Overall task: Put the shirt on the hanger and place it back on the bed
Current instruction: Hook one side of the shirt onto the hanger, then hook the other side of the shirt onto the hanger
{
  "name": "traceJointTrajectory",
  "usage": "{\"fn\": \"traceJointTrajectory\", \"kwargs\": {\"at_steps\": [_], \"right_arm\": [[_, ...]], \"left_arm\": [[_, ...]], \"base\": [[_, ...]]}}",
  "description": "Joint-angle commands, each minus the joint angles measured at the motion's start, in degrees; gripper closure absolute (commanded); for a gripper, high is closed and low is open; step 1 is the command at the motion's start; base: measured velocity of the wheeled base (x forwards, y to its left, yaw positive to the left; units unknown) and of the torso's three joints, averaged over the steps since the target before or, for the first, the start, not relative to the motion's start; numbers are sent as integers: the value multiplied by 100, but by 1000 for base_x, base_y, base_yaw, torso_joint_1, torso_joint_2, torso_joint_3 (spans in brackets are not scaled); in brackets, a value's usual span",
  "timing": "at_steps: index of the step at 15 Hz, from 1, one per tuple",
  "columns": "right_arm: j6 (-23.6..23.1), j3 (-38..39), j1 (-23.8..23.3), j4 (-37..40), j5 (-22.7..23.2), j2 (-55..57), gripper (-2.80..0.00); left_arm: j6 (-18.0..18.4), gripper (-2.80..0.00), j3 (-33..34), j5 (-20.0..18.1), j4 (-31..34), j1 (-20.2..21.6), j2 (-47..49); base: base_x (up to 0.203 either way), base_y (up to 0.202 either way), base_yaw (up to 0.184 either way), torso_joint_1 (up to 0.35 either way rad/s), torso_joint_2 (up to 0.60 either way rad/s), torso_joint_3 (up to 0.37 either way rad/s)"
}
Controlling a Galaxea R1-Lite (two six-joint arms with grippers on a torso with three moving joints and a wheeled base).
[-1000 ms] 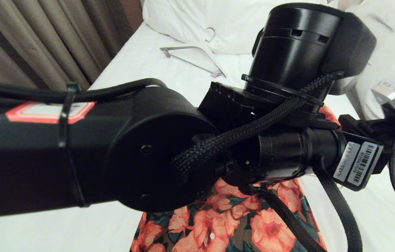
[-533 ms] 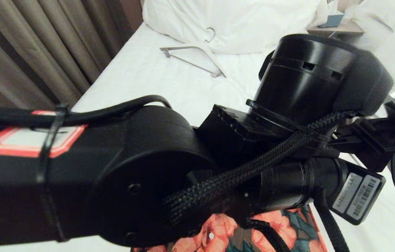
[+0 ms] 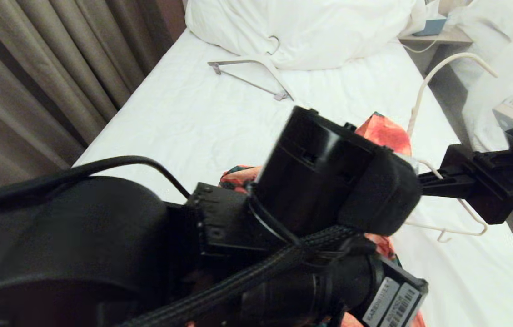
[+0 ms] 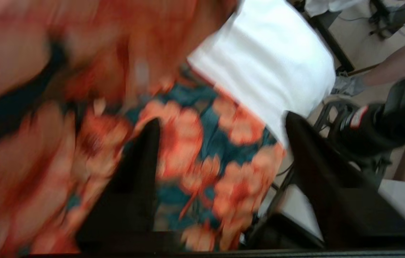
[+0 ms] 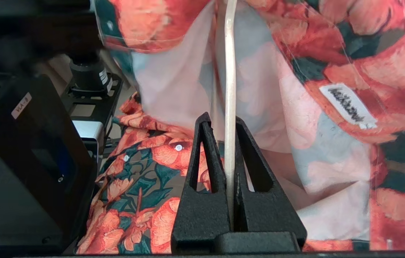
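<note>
Left arm fills the left and middle of the head view, blocking most of the bed's near half. Left pincer [image 4: 220, 172] spread wide, nothing between its fingers, hovering just over the floral shirt [image 4: 202, 150]; left wrist view blurred, contact cannot be told. Spare white hanger with grey crossbar [image 3: 256, 75] lies near the bed's head end, just in front of the white pillow [image 3: 301, 32], well apart from the shirt. Shirt [image 3: 385, 134] shows behind the left arm around the middle of the bed, mostly hidden; in the right wrist view it drapes around the wire with its collar label visible. Bed [image 3: 201, 118] has a white sheet, curtains along its left edge. Cream wire hanger [image 3: 424, 86] rises by the right edge, hook up, lower wire sticking out past the shirt. Right pincer [image 5: 226, 143] clamped narrow on the hanger wire [image 5: 230, 71], reaching in from the bed's right edge.
</note>
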Motion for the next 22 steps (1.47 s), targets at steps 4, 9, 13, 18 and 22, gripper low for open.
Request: {"fn": "traceJointTrajectory", "kwargs": {"at_steps": [4,9,13,18,22], "right_arm": [[-32,110,133,23,40,-204,0],[122,81,507,5,28,-295,0],[246,-11,1054,8,28,-443,0],[346,35,1445,40,19,-511,0],[381,26,1442,32,10,-531,0]], "left_arm": [[54,0,1050,276,35,107,-1812],[299,0,1164,343,663,1235,-3227],[370,0,1104,345,838,1419,-3763],[636,0,643,335,1204,1434,-3755],[867,-280,627,304,1106,1042,-3221]], "base": [[0,0,0,0,0,0],[0,0,0,0,0,0],[0,0,0,0,0,0],[0,0,0,0,0,0],[0,0,0,0,0,0]]}}
